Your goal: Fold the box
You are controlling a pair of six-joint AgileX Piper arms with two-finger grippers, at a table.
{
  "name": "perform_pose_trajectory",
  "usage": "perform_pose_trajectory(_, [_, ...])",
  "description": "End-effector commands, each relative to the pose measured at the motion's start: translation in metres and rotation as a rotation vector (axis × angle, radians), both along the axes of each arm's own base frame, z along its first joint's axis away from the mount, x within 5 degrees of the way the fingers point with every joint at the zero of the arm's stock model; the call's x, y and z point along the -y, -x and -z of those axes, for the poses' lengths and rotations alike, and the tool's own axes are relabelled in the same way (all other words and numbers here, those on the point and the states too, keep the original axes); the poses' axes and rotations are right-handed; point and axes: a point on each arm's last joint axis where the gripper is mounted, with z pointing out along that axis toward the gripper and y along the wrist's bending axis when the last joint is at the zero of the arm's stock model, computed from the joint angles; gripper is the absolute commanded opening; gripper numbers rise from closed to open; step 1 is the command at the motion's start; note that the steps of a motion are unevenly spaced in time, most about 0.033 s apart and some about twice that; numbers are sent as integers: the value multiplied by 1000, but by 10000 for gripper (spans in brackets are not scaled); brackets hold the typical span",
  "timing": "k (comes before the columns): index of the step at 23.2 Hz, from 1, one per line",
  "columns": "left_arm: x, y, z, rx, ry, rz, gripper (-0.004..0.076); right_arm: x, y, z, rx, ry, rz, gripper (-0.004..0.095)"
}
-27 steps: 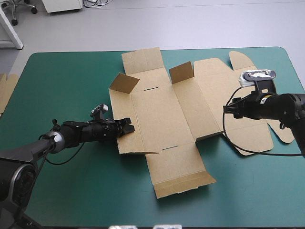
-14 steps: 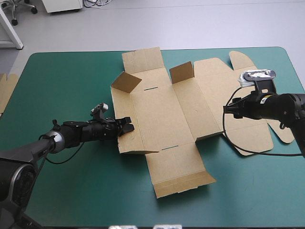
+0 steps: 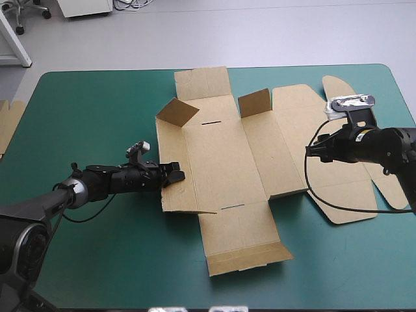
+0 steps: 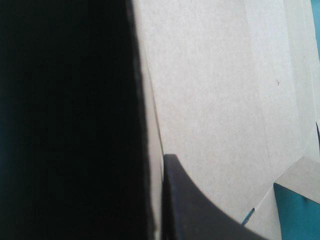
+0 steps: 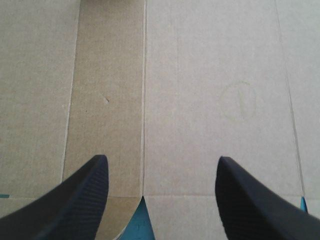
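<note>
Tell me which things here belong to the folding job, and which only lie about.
Job: box, left gripper shut on its left edge, right gripper open over its right part.
Lying about: spare brown board at the table's left edge.

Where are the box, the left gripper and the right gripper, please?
box (image 3: 221, 156): high view, flat middle panel.
left gripper (image 3: 175, 174): high view, its tip at the box's left edge.
right gripper (image 5: 162, 159): right wrist view, midway between its open fingertips.
</note>
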Motion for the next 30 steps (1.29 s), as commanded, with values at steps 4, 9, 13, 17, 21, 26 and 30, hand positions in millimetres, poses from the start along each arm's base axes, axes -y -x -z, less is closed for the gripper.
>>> perform_pose_trajectory(4, [6, -4, -28, 94, -7, 148, -10, 3, 1, -20, 109, 3, 13, 577])
perform_pose_trajectory(9, [7, -16, -50, 147, -100, 254, -10, 3, 1, -20, 104, -17, 33, 577])
perform_pose_trajectory(13, [5, -26, -72, 180, -213, 332, -10, 3, 1, -20, 104, -17, 33, 577])
perform_pose_trajectory(17, [-1, -35, -90, 228, -352, 407, -10, 3, 1, -20, 104, -17, 33, 577])
perform_pose_trajectory(21, [-7, -49, -98, 196, -415, 501, -10, 3, 1, -20, 102, -23, 33, 577])
perform_pose_trajectory(26, [-11, -71, -106, 175, -512, 623, -10, 3, 2, -19, 95, -24, 32, 577])
perform_pose_trajectory(30, [-14, -85, -120, 228, -597, 651, -10, 3, 2, -19, 95, -24, 32, 577])
